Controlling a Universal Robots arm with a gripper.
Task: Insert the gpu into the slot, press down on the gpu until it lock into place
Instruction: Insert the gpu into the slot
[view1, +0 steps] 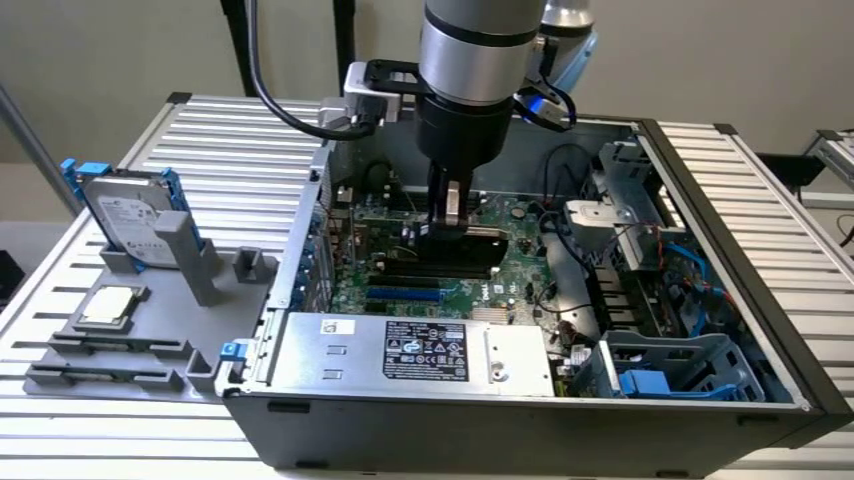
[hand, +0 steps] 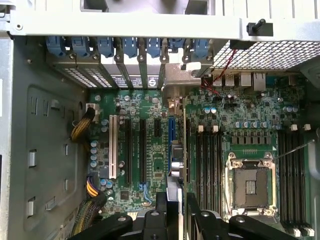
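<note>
Gripper (view1: 454, 222) is low inside the open case (view1: 534, 432), over the motherboard (view1: 523, 218).

Fingers are clamped on the top edge of the gpu (view1: 467, 255), one on each face. The card stands upright on its long edge directly beneath the wrist.

Wrist view: gpu (hand: 174, 186) is seen edge-on, running out from between the fingers of the gripper (hand: 176, 212). It lies along the slot (hand: 171, 131), with the black memory slots (hand: 207, 160) on its other side.

Exterior view: slot (view1: 404, 295) shows as a black strip just below the card's base.

Cannot tell if the card edge is seated.
</note>
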